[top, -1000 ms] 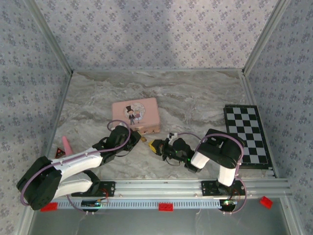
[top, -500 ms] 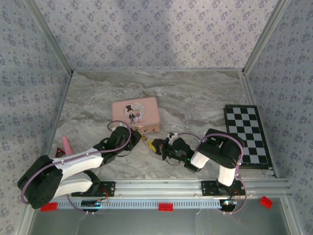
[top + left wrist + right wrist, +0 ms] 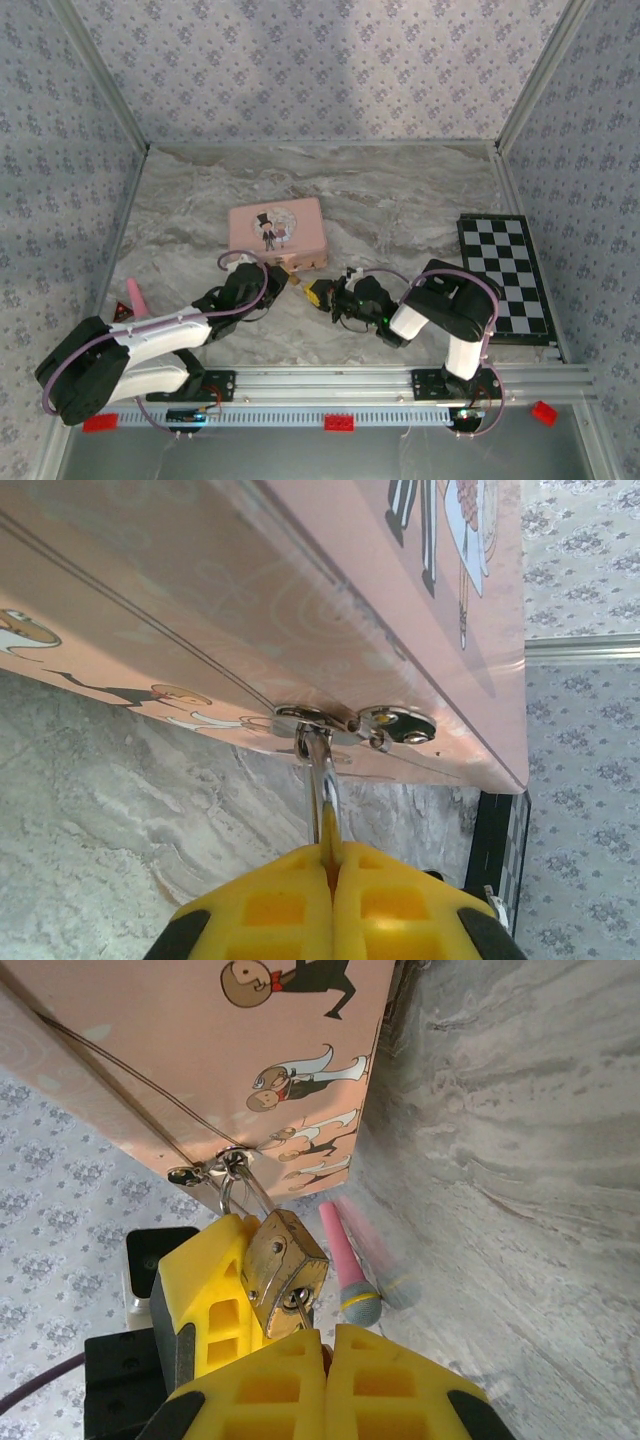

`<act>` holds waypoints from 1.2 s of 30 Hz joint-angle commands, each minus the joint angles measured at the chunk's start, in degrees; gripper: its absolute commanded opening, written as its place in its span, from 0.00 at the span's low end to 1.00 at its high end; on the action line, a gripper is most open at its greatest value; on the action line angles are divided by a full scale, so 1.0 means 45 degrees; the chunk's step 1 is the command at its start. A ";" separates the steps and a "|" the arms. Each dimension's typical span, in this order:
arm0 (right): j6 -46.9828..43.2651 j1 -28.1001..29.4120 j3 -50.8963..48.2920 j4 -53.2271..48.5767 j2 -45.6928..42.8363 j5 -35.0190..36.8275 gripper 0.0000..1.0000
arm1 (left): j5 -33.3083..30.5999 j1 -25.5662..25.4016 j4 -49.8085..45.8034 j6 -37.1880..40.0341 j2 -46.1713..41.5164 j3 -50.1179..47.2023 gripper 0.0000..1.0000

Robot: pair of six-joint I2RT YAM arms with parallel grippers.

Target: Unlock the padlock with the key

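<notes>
While left gripper (image 3: 332,865) clamps padlock (image 3: 283,1260) by thin silvery shackle at pink box (image 3: 250,600) clasp just ahead, right gripper (image 3: 325,1345) pinches tiny grey key (image 3: 300,1305), tip in scuffed blocky brass body straight ahead.

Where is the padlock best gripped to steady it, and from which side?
Likely across the flat brass faces of the padlock, from the side away from the pink box: its shackle is thin and threaded through the clasp, and its keyhole end takes the key.
</notes>
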 commanded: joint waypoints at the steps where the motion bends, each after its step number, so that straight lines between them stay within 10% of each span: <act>1: 0.0297 -0.0113 0.0574 0.0513 -0.0076 0.0086 0.00 | 0.0457 -0.0322 0.1199 -0.0013 -0.0124 0.0293 0.05; 36: 0.1364 -0.0637 0.1325 0.0508 -0.0531 -0.0270 0.00 | 0.0311 -0.0929 0.2111 -0.0310 0.0512 0.0294 0.04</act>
